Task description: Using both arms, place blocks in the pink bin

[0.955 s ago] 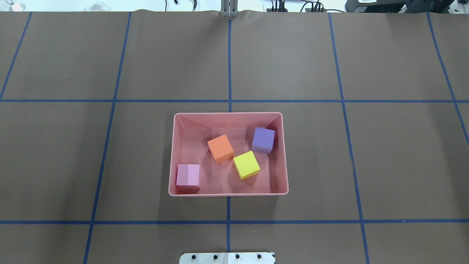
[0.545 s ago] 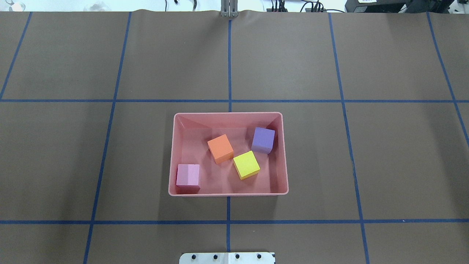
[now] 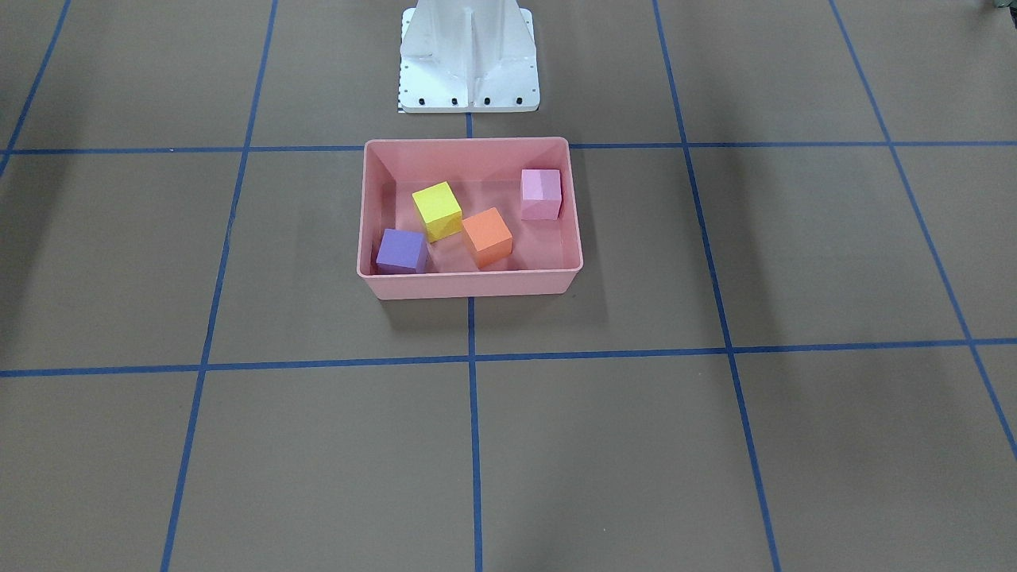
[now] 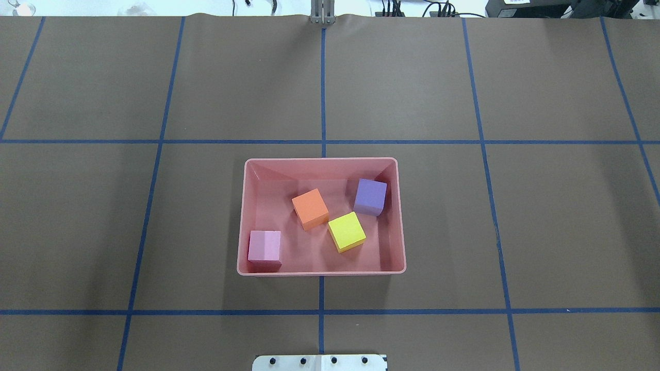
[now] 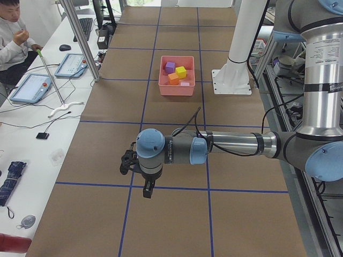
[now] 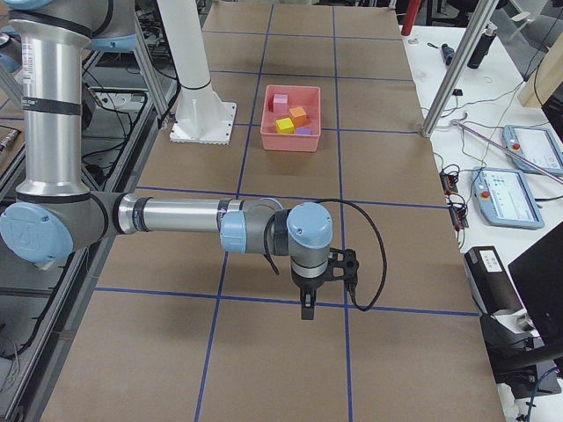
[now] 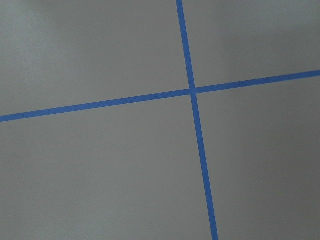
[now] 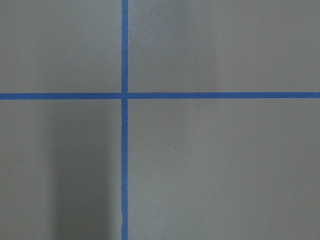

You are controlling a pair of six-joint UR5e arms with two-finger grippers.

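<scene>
We note pink bin (image 4: 320,160) at middle of table (image 4: 515,232), holding all four. Orange block (image 4: 310,208) mid-floor, yellow block (image 4: 347,232) just beside it, purple block (image 4: 370,196) by wall on robot's right, light pink block (image 4: 264,246) in near left corner. Left pincer (image 5: 147,190) and right pincer (image 6: 307,309) hang above table ends, well apart from bin. We cannot tell whether either is open or closed.

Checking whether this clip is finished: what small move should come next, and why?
Probably nothing more than parking both arms. The yellow block, orange block, purple block and pink block all lie inside the bin. The left arm and right arm hang over the table well away from it, so nothing seems left to pick up.
</scene>
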